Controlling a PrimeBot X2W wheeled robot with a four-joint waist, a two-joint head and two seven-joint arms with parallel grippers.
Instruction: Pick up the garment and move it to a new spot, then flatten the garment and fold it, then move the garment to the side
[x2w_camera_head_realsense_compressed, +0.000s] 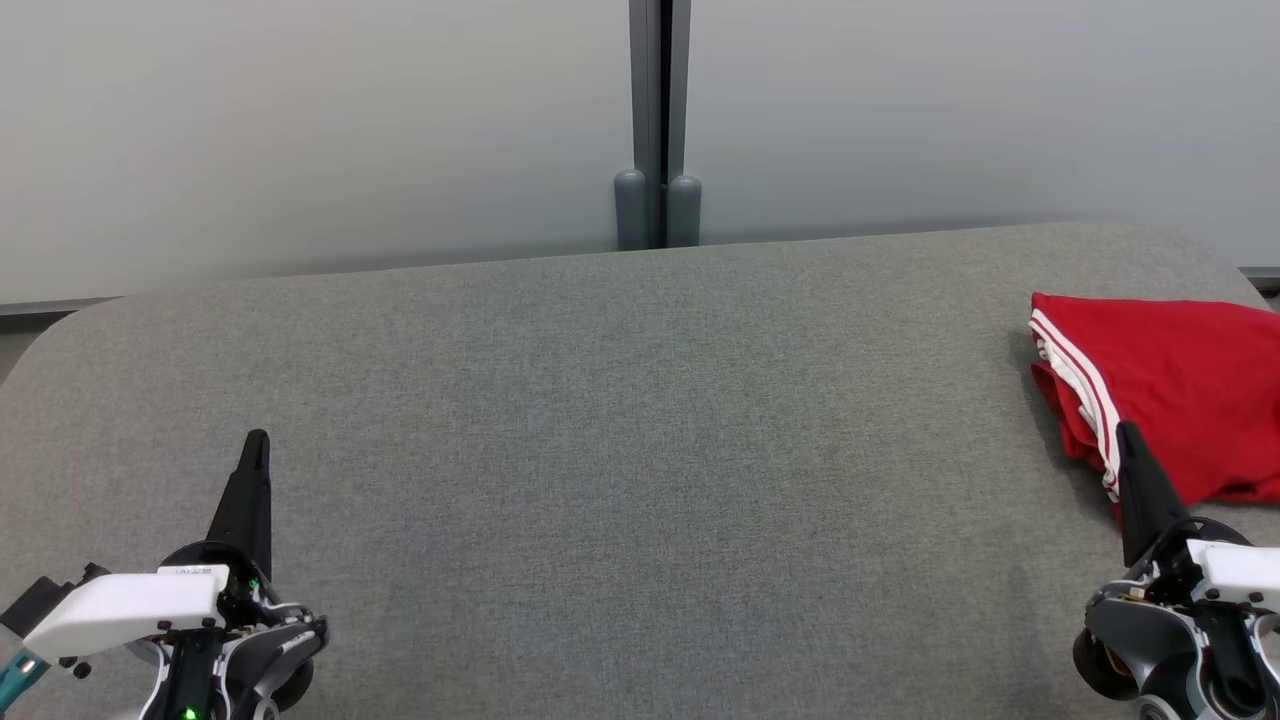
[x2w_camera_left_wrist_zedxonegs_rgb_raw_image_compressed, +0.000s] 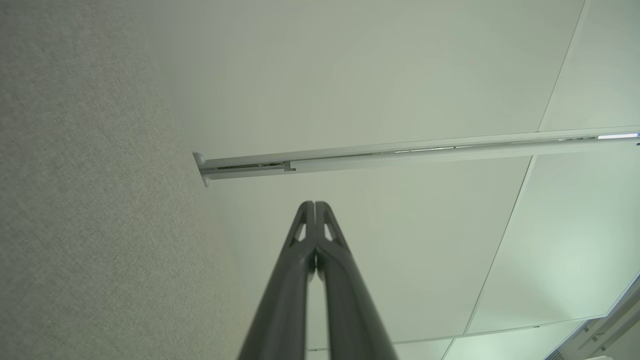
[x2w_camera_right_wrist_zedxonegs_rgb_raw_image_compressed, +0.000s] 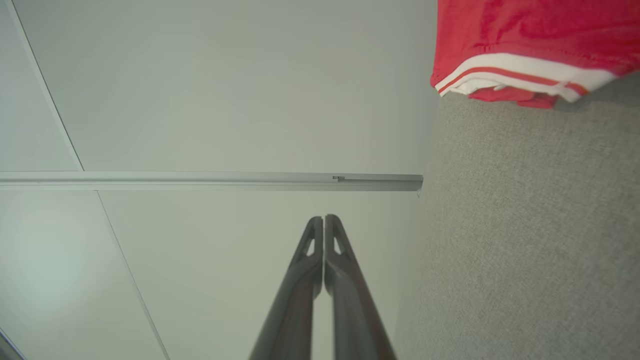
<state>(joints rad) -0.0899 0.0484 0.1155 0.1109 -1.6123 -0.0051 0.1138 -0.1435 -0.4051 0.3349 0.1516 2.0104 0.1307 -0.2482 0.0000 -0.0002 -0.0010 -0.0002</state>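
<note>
Shut and empty, the left tool (x2w_camera_head_realsense_compressed: 258, 440) and right tool (x2w_camera_head_realsense_compressed: 1126, 432) hover, yet the right could snag the folded garment (x2w_camera_head_realsense_compressed: 1180, 380) just beside it.

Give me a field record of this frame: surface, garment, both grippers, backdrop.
table: grey fabric top, rounded corners
garment: red with white stripes, folded over, lying at the right end of the table, cut off by the frame edge
left gripper: shut, empty, low at the left over the table
right gripper: shut, empty, beside the garment's near edge, not gripping it
backdrop: pale wall with a grey post
</note>
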